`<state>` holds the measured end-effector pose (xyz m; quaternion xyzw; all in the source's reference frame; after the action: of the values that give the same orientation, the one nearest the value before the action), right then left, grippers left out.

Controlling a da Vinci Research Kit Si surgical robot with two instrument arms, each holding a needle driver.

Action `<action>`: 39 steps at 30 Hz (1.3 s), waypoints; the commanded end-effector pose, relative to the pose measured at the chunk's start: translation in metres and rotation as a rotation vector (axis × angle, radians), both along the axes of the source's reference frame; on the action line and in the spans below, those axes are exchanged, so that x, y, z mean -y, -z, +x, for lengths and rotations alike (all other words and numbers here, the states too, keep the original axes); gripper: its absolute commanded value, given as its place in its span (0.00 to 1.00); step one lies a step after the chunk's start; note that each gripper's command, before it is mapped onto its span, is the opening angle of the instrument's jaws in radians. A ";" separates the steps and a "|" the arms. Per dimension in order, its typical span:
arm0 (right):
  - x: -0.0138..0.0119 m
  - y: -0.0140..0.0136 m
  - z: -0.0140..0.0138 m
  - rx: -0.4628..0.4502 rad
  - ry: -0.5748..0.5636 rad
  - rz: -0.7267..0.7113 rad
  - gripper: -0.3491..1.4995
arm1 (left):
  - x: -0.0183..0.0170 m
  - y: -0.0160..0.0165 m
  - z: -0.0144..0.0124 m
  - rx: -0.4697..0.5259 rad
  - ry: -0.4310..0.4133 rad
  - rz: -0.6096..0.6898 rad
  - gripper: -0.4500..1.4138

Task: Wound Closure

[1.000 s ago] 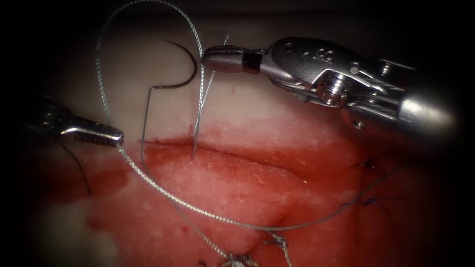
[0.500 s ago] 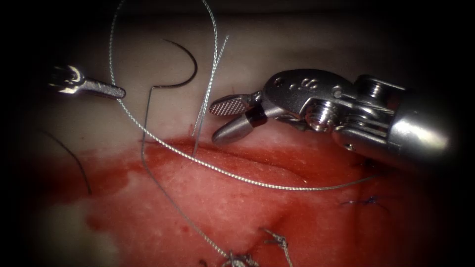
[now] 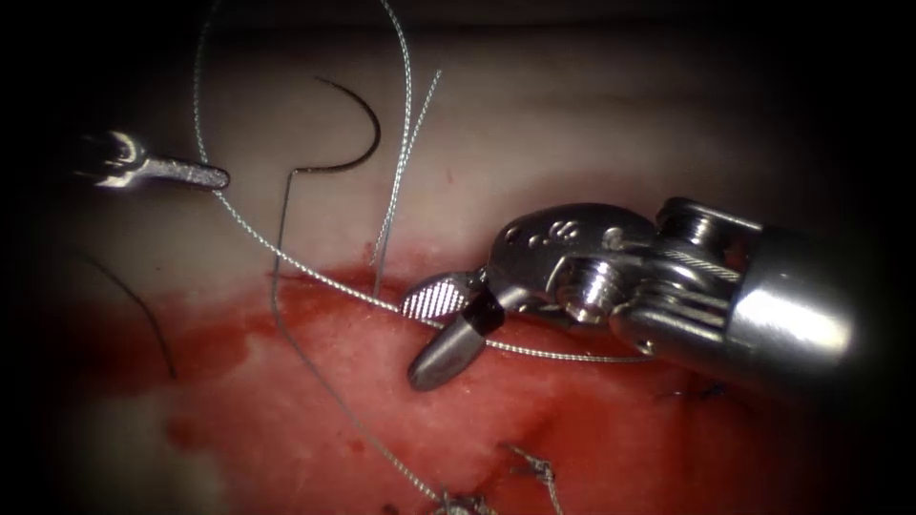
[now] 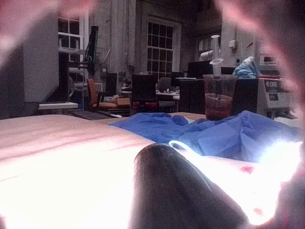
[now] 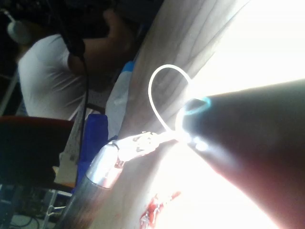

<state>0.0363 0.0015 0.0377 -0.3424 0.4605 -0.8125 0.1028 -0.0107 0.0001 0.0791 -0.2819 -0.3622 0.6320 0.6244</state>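
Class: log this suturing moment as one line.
left end effector: shut on thread | right end effector: open, astride thread | needle: free, lying on tissue

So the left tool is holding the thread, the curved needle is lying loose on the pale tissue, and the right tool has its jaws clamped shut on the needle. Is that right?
Not quite. In the endoscope view the right tool has its jaws open around the thread, holding nothing, well away from the needle. The rest stands: the left tool holds the thread, and the needle lies loose on the pale tissue.
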 end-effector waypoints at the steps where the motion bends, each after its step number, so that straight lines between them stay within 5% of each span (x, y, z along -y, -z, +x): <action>1: -0.0010 0.0008 0.0007 0.006 -0.001 -0.033 0.64 | -0.0013 0.0011 -0.0001 0.007 0.003 -0.011 0.00; 17: -0.0023 0.0008 0.0005 0.070 -0.061 -0.100 0.64 | -0.0009 0.0024 -0.0003 0.032 -0.005 0.001 0.00; 22: -0.0018 0.0000 0.0005 0.096 -0.043 -0.125 0.51 | -0.0013 0.0031 -0.0003 0.061 0.000 -0.014 0.00; 29: -0.0015 0.0001 0.0007 0.106 -0.030 -0.129 0.48 | -0.0014 0.0032 -0.0004 0.077 0.006 -0.024 0.00; 31: -0.0015 0.0000 0.0007 0.116 -0.024 -0.134 0.42 | -0.0014 0.0033 -0.0004 0.079 0.008 -0.024 0.00; 32: -0.0015 -0.0001 0.0007 0.123 -0.019 -0.138 0.29 | -0.0013 0.0033 -0.0004 0.081 0.010 -0.025 0.00; 33: -0.0015 -0.0002 0.0008 0.130 -0.013 -0.140 0.00 | -0.0013 0.0033 -0.0004 0.083 0.012 -0.025 0.00; 39: -0.0017 -0.0001 0.0009 0.113 -0.018 -0.121 0.00 | -0.0012 0.0027 -0.0004 0.087 0.004 -0.033 0.00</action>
<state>0.0366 0.0018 0.0389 -0.3025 0.4040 -0.8558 0.1132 -0.0110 -0.0001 0.0775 -0.3167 -0.3803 0.6237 0.6051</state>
